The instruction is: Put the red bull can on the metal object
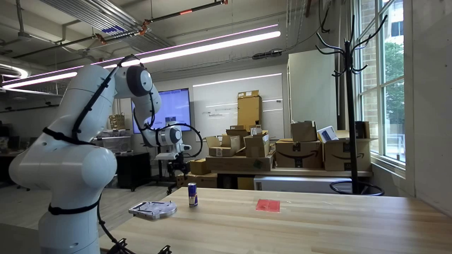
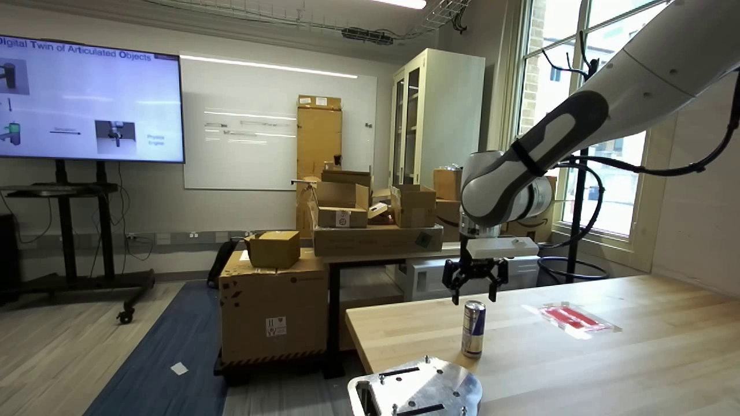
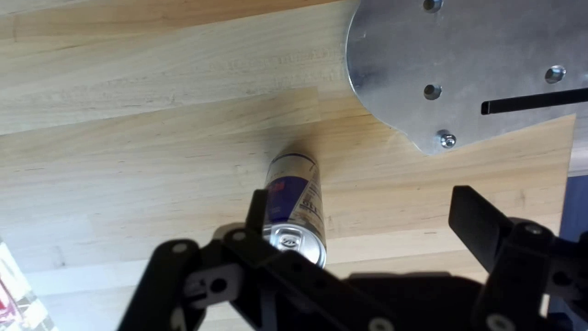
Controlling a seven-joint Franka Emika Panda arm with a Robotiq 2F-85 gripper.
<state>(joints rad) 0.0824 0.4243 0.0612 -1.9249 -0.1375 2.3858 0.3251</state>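
The red bull can (image 1: 192, 194) stands upright on the wooden table in both exterior views (image 2: 473, 332). The metal object (image 1: 152, 209), a flat silvery plate with holes and slots, lies close to it near the table's edge (image 2: 430, 384). In the wrist view the plate (image 3: 464, 55) is at the upper right and the can (image 3: 294, 197) is just below the centre. My gripper (image 2: 474, 299) is open and empty, just above the can's top. In the wrist view the gripper (image 3: 359, 191) has its left finger overlapping the can, partly hiding the lid; the right finger is well apart from it.
A flat red item (image 1: 267, 205) is taped to the table (image 1: 317, 225) beyond the can; it also shows in an exterior view (image 2: 572, 318). Cardboard boxes (image 2: 378, 240) stand on a bench behind the table. A black coat rack (image 1: 351, 123) stands by the window.
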